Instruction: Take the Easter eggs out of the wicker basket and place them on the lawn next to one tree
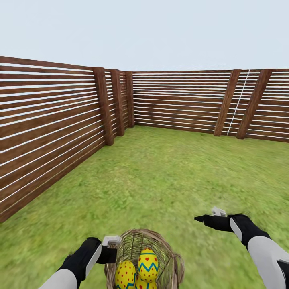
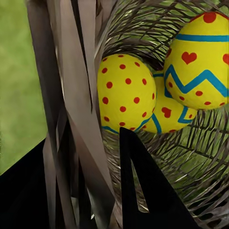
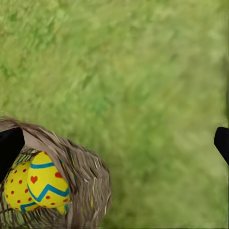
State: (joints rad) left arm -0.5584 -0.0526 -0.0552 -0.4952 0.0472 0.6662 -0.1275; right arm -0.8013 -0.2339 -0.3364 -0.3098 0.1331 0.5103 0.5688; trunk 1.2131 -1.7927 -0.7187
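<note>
Brown horizontal-slat wooden fence [image 1: 48, 116] encloses the patchy green lawn [image 1: 160, 172]. Held above the grass, the small round brown wicker basket [image 1: 160, 245] carries three yellow Easter eggs with red dots and blue zigzags [image 1: 147, 264]. The left gripper [image 1: 114, 249] is clamped on the basket's rim. The right gripper [image 1: 206, 216] hangs beside it with fingers spread wide, holding nothing.

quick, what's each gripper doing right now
Left gripper: shut on the wicker basket rim.
Right gripper: open, holding nothing.
</note>
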